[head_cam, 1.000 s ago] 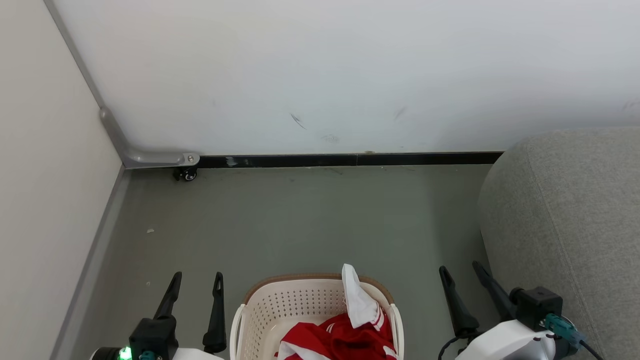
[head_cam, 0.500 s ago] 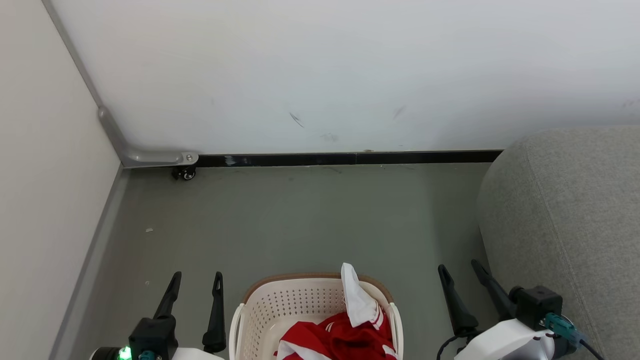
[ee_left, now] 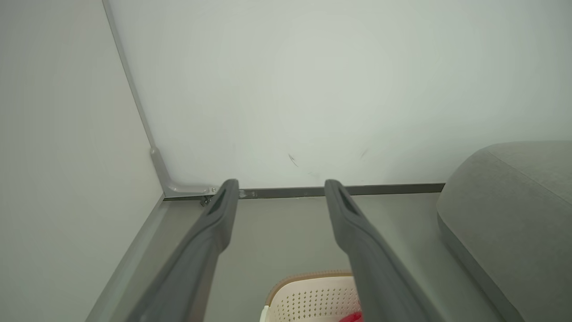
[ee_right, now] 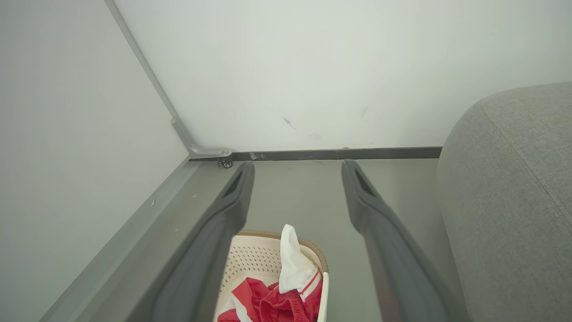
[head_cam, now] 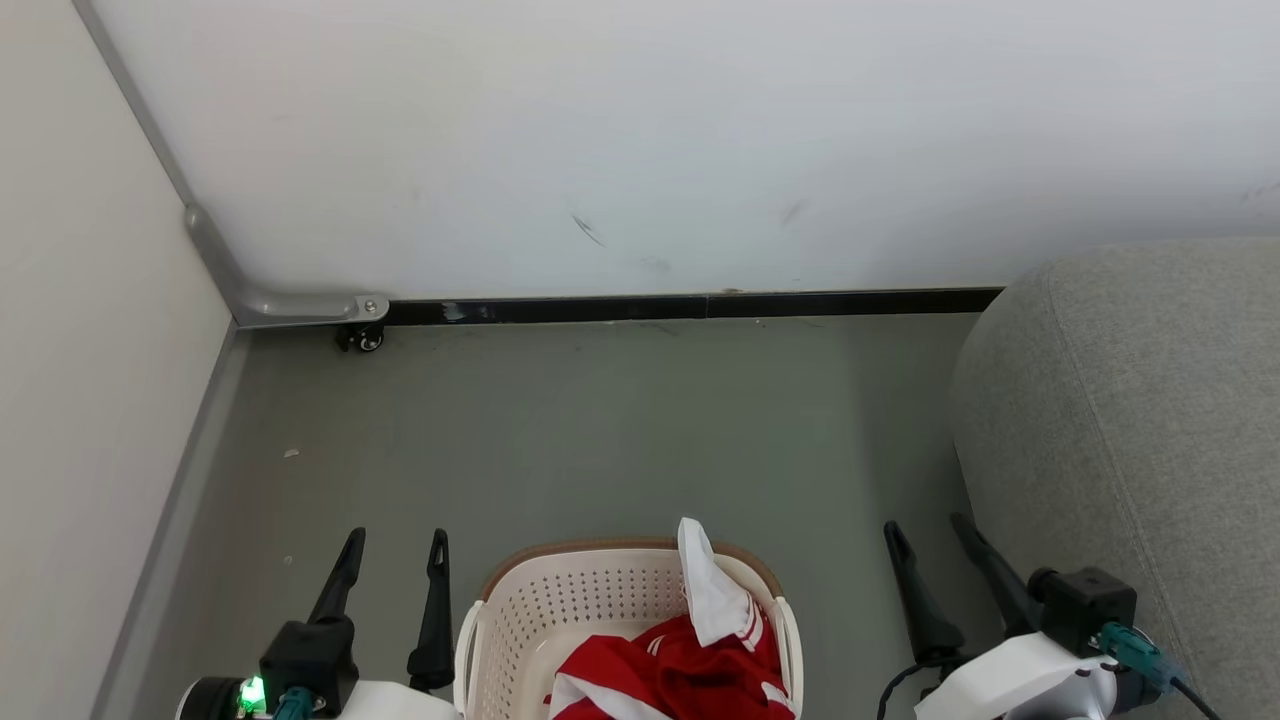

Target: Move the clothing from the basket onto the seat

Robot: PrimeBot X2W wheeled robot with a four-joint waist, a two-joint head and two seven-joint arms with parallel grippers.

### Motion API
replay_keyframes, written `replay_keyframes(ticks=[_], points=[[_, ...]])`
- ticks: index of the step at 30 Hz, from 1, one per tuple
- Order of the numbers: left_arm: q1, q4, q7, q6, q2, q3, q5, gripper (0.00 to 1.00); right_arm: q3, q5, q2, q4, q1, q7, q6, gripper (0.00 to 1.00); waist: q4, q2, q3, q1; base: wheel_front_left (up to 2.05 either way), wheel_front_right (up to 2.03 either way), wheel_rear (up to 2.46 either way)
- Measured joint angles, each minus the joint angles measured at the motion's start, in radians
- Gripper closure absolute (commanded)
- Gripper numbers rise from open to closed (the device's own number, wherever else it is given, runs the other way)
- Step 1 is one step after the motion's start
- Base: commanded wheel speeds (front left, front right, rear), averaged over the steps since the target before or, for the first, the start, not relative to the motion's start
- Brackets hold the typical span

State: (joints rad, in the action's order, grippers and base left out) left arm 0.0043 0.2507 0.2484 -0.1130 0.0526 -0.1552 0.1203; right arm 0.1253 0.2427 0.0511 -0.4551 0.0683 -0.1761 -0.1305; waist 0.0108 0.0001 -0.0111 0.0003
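Spotting the clothing (head_cam: 670, 665) first: we see red fabric with white stripes heaped in the basket (head_cam: 590, 600), one white flap poking up past the brown far rim. Basket sits on the floor (head_cam: 620, 420), right between our two grippers. Our left gripper (head_cam: 397, 537) hangs just beside its left side, fingers spread wide, nothing between them. Our right gripper (head_cam: 925, 525) hovers on the other side, fingers apart and empty too, close to the seat (head_cam: 1130, 420). We have that grey seat off to our right, apart from the basket, reaching back to the wall (head_cam: 650, 140).
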Motion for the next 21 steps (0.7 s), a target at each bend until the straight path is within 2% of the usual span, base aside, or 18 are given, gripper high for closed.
replay_keyframes(ticks=[21], points=[[-0.098,0.047,0.003,0.053,0.0,-0.08,-0.037,0.0,-0.108,-0.028,-0.005,0.068,-0.002,-0.023,0.0,0.0,-0.03,0.0,-0.062,0.0,0.0,0.0,0.0]])
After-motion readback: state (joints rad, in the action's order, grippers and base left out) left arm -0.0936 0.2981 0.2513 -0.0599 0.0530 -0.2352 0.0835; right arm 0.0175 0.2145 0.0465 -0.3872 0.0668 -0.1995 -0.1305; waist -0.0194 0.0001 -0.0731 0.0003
